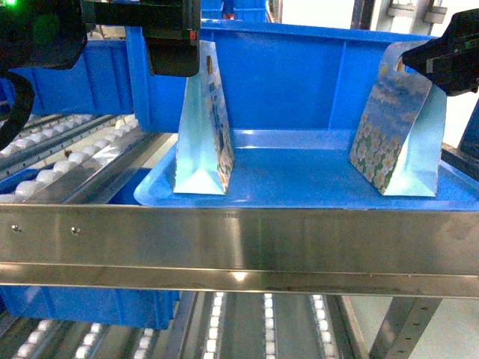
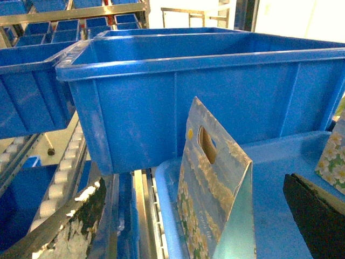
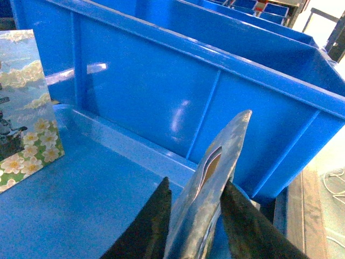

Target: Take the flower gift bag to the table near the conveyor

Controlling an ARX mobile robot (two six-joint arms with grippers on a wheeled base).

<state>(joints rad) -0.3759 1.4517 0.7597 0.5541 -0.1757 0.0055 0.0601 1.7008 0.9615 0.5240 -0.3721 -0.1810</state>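
Barely begun: right fingers (image 3: pixel 197 216) clamped on the top edge of the flower bag (image 1: pixel 397 131) at 3 o'clock on the blue tray (image 1: pixel 299 183), not lifted; left fingers' state impossible to tell; carry to the unseen tabletop remained.

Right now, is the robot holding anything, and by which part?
Yes. The right tool pinches the right gift bag by its top edge near the handle cutout. The left tool holds nothing visible.
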